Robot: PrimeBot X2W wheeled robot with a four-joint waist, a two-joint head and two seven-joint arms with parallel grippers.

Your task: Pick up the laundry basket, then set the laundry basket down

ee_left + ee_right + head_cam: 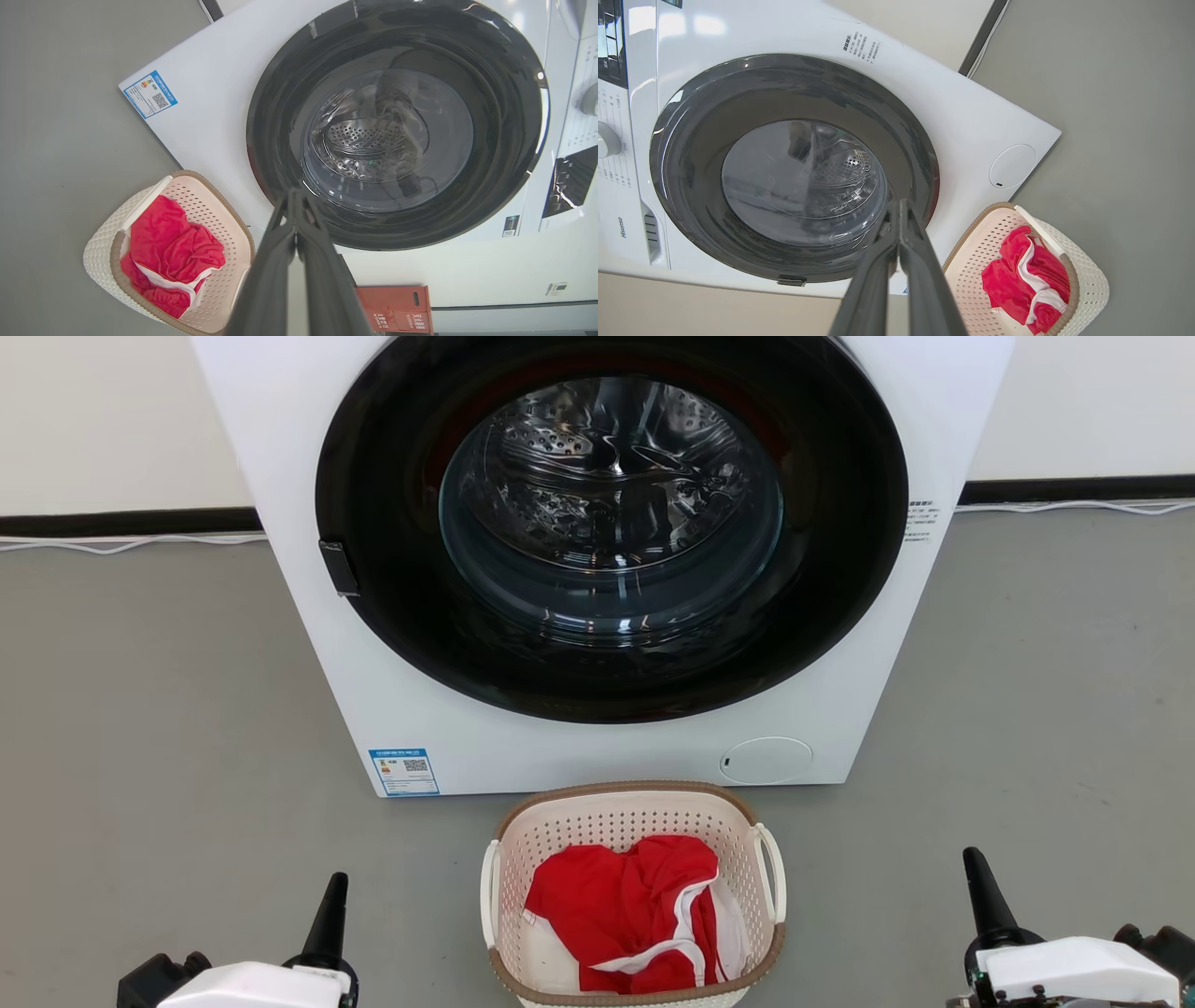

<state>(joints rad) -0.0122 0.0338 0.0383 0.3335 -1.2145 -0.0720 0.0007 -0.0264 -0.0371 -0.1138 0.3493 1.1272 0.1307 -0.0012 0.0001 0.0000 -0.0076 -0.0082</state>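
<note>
On the grey floor (140, 709), against a pale wall, stands a big white front-loading washing machine (308, 691). Its round black-framed glass door (611, 523) shows the steel drum behind it. Just in front of the machine's lower edge, resting on the floor, sits the small cream-white perforated plastic laundry basket (616, 790) with a brown woven-look rim and a white loop handle on each side. A crumpled red garment with white trim (625, 905) lies inside it. The basket is between the two arms and apart from both. The left gripper (336, 887) hangs low to the basket's left, its dark fingers pressed together into one point with nothing between them. The right gripper (976, 873) sits to the basket's right, fingers likewise closed on nothing. A small blue label (403, 771) is stuck at the machine's lower left corner.
</note>
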